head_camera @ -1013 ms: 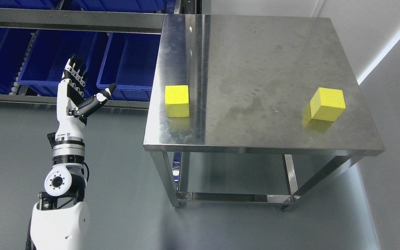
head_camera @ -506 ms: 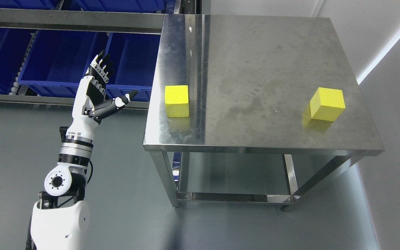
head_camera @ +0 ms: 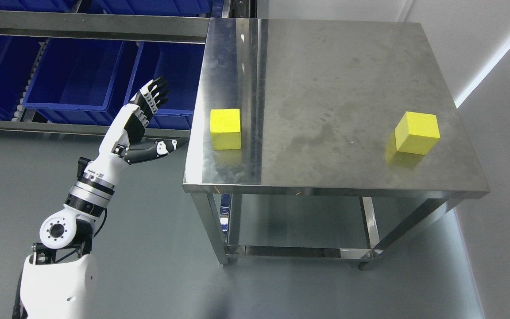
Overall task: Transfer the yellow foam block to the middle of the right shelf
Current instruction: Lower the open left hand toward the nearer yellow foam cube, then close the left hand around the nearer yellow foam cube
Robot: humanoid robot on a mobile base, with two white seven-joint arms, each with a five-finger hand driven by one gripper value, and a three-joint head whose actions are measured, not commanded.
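Left hand (head_camera: 137, 133) open beside the steel bench (head_camera: 326, 66), nothing held.

From my seat I see the left arm reaching in from the lower left, its fingers (head_camera: 155, 91) spread apart with the thumb pointing at the bench's left edge, just short of it. One yellow foam block (head_camera: 226, 128) sits on the bench near that left edge, close to the hand but not touching it. A second yellow foam block (head_camera: 417, 132) rests well apart near the right edge. Blue bins (head_camera: 73, 75) line the shelf behind the hand.
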